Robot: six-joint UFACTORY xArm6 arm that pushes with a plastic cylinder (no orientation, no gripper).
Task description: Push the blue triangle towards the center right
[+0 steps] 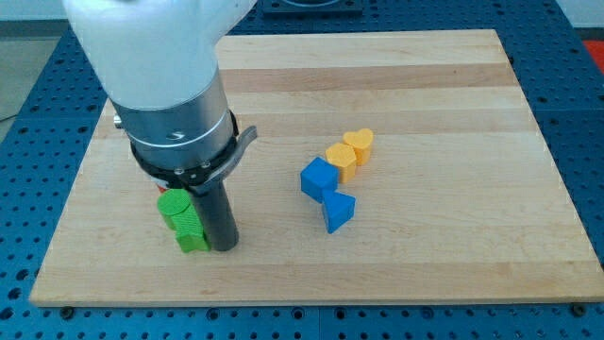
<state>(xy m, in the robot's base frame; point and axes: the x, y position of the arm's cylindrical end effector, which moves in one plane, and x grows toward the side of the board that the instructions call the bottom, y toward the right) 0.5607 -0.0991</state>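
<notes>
The blue triangle [338,211] lies on the wooden board [453,113] just below the view's middle. It touches a blue cube-like block [318,178] up and to its left. My tip [225,246] rests on the board at the view's lower left, well to the left of the blue triangle. It stands right beside the green blocks [182,219].
A yellow-orange hexagon block [341,157] and a yellow heart block [359,144] sit in a chain above the blue blocks. The green blocks are stacked in a short column left of my tip. The arm's large grey and white body [170,85] covers the board's upper left.
</notes>
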